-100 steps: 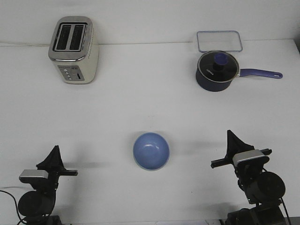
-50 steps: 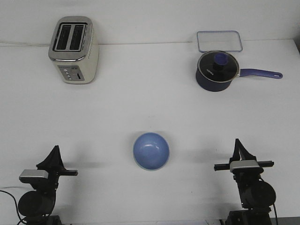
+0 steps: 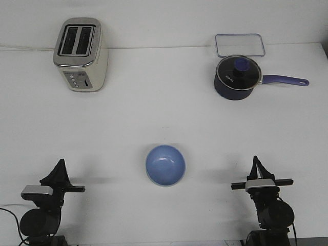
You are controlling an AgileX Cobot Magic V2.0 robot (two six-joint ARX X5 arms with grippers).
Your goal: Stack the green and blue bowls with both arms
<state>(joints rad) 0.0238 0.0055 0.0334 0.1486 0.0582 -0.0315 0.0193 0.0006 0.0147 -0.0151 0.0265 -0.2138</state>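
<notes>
The light blue bowl (image 3: 165,164) sits upright on the white table (image 3: 154,118), at the near middle. A thin pale edge shows under its near rim; I see no green bowl standing apart, and I cannot tell whether it lies beneath. My left gripper (image 3: 60,165) is at the near left, well left of the bowl, its fingers together in a point and empty. My right gripper (image 3: 254,162) is at the near right, well right of the bowl, its fingers together in a point and empty.
A cream and silver toaster (image 3: 80,54) stands at the back left. A dark navy lidded saucepan (image 3: 236,78) with a purple handle (image 3: 285,80) is at the back right, with a clear rectangular lid or tray (image 3: 240,45) behind it.
My right arm has drawn back toward the near edge and settled lower, its gripper now pointing straight ahead. The left arm and the bowl have not moved.
</notes>
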